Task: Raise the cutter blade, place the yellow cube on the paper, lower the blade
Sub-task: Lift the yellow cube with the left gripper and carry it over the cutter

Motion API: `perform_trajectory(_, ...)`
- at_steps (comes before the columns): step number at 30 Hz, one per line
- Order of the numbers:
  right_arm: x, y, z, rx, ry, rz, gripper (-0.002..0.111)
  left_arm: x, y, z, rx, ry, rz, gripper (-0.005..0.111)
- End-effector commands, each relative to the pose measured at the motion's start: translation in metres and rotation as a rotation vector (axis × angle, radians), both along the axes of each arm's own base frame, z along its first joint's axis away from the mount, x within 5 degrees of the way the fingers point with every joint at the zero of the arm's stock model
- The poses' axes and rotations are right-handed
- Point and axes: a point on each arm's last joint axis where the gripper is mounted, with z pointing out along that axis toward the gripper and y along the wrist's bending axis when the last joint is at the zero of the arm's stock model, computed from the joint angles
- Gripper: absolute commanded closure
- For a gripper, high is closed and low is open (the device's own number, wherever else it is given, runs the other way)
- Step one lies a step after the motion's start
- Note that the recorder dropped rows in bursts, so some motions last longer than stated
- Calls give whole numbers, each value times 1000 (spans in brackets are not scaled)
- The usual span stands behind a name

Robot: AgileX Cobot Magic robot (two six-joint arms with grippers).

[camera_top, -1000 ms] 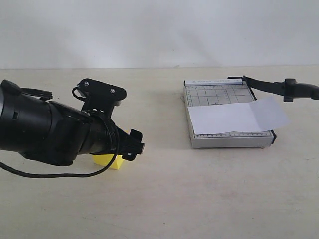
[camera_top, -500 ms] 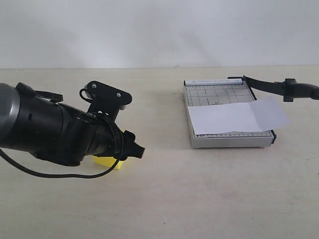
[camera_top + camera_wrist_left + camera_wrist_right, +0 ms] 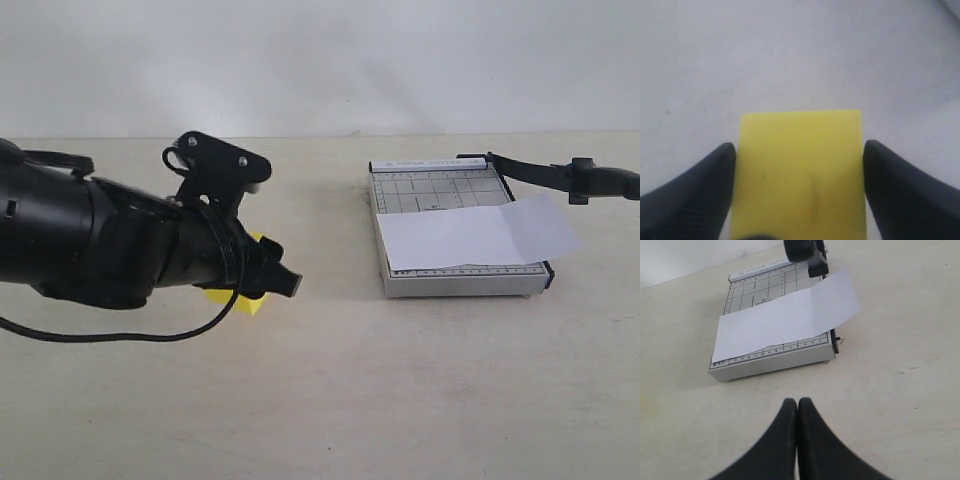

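The yellow cube [image 3: 800, 170] sits between the fingers of my left gripper [image 3: 797, 150], which is shut on its two sides. In the exterior view only yellow corners of the cube [image 3: 252, 302] show below the left gripper [image 3: 283, 283], left of the cutter. The cutter blade [image 3: 560, 176] stands raised off the grey cutter board [image 3: 430, 190], its handle [image 3: 805, 250] up in the air. The paper [image 3: 480, 235] lies across the board and overhangs its blade side. My right gripper [image 3: 798, 402] is shut on nothing, above the table short of the paper [image 3: 785, 317].
The cutter board [image 3: 755, 287] rests on a plain beige table [image 3: 400, 380] in front of a white wall. The bulky black left arm [image 3: 90, 245] and its cable [image 3: 120, 335] hang over the table's left part.
My left gripper has carried the yellow cube to the right, toward the cutter, and slightly up. Blade, paper and board have not moved.
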Motion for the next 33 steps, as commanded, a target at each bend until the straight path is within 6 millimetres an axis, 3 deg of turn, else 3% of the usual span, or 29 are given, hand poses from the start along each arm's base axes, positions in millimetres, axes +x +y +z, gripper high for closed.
perform_trajectory(1,0,-1,0,-9,-6,-4,108,5,-5,29,-33,-78,-38,102)
perform_trajectory(10,0,-1,0,-7,-7,-10,108,16,-37,52,-90,-142,-172,102)
perform_trajectory(24,0,-1,0,-8,-8,-12,108,50,-81,50,-123,-188,-208,102)
perform_trajectory(33,1,-4,1,-15,-22,-41,108,62,-115,46,-148,-214,-266,102)
